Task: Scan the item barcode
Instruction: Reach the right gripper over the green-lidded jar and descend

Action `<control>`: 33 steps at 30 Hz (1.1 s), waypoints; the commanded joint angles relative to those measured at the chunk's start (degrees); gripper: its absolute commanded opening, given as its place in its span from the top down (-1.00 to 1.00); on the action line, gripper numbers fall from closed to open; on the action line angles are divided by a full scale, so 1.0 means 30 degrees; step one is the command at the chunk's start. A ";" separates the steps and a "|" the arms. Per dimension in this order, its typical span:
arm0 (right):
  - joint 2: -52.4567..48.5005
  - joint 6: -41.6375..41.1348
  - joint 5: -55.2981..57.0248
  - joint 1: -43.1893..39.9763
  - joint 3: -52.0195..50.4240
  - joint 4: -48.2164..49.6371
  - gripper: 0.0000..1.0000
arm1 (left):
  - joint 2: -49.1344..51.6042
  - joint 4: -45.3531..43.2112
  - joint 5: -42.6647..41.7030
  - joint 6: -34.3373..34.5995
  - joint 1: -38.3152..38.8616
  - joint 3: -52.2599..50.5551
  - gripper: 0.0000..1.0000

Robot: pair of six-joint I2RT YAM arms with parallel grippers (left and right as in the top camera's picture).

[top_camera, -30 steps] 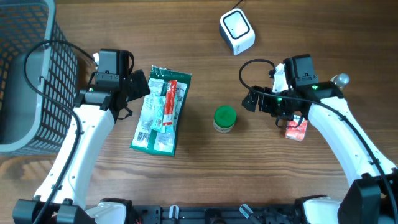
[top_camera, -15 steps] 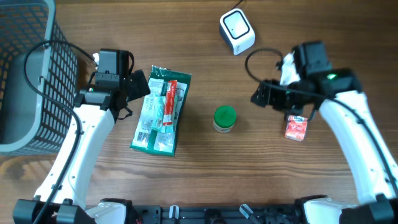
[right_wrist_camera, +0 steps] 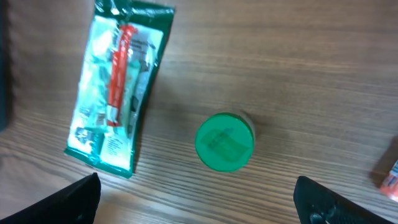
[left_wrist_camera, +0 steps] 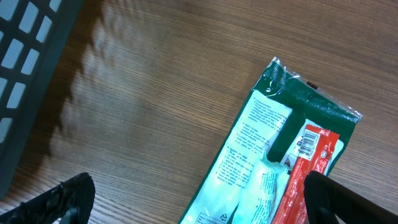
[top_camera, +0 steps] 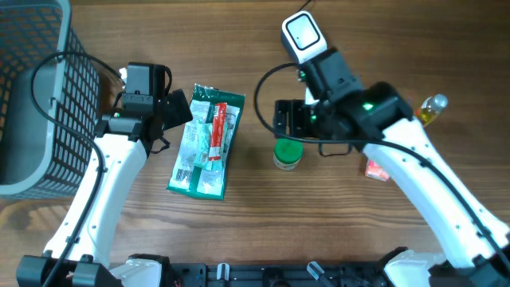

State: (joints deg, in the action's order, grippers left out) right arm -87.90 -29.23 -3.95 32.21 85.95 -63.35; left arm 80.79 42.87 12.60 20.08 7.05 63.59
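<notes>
Swinging over from just right of the jar, the right gripper (right_wrist_camera: 196,196), jaws spread, now hangs above the green-lidded jar (top_camera: 288,151) at mid-table, likely the next scan item; the left gripper (left_wrist_camera: 199,194) idles, jaws spread too.

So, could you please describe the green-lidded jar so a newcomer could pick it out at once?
Start at the middle of the wooden table, in the gap between the long green packet and the small red box. The jar stands there; seen from above, it alone shows a round, plain green lid.
</notes>
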 commanded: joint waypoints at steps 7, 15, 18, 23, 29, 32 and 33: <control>-0.1960 -0.0313 0.0612 0.0066 -0.0197 0.0364 -0.99 | 0.0036 -0.0044 0.0248 -0.0036 -0.0066 0.0124 -1.00; -0.2157 -0.0262 0.0619 0.0066 -0.0197 0.0546 -0.99 | 0.0036 -0.0044 0.0248 -0.0036 -0.0066 0.0124 -1.00; -0.2157 -0.0262 0.0612 0.0066 -0.0197 0.0546 -0.99 | 0.0036 -0.0044 0.0248 -0.0036 -0.0066 0.0124 -1.00; -0.2157 -0.0270 0.0612 0.0066 -0.0197 0.0539 -0.99 | 0.0036 -0.0044 0.0248 -0.0036 -0.0066 0.0124 -1.00; -0.2157 -0.0255 0.0612 0.0066 -0.0197 0.0539 -0.99 | 0.0036 -0.0044 0.0240 -0.0036 -0.0066 0.0124 -1.00; -0.2157 -0.0255 0.0619 0.0066 -0.0270 0.0561 -0.99 | 0.0036 -0.0044 0.0240 -0.0044 -0.0066 0.0124 -1.00; -0.2157 -0.0248 0.0619 0.0066 -0.0335 0.0590 -0.99 | 0.0036 -0.0044 0.0248 -0.0036 -0.0066 0.0124 -1.00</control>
State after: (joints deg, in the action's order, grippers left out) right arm -93.56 -29.56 -3.31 32.34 85.62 -61.87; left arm 80.77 42.87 12.60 20.08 7.05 63.59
